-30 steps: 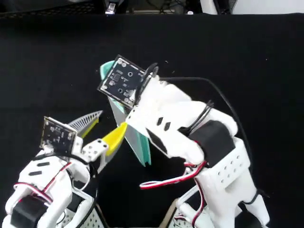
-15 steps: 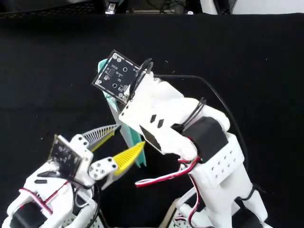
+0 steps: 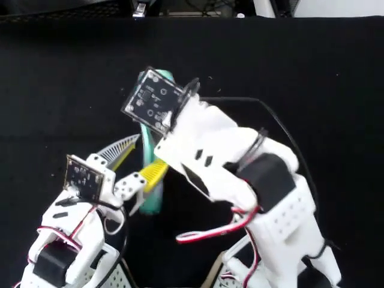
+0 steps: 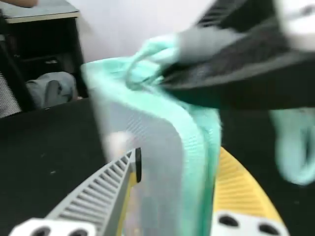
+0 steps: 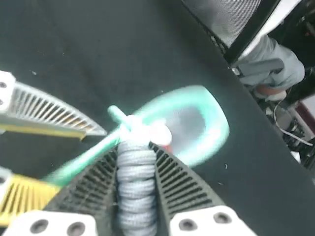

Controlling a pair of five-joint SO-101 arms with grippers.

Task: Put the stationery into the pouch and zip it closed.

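Note:
The mint-green pouch (image 3: 159, 78) with a see-through mesh side hangs above the black table. My right gripper (image 5: 135, 147) holds it from above, its black fingers shut on the grey braided cord (image 5: 136, 169) at the pouch's top. In the right wrist view the pouch (image 5: 189, 120) spreads out below the fingers. My left gripper (image 3: 149, 156) is open, lower down, with the pouch (image 4: 162, 147) between its grey finger (image 4: 101, 194) and its yellow finger (image 4: 241, 187). I cannot make out what the pouch contains.
The black table (image 3: 312, 78) stretches wide behind and to both sides of the arms. The right arm's white body (image 3: 240, 174) and its red and white cables (image 3: 210, 228) crowd the front middle. Room furniture lies beyond the table's far edge.
The left arm drew back toward the front, then came forward again, and its fingers now straddle the pouch. The pouch swung under the right gripper and now hangs straighter.

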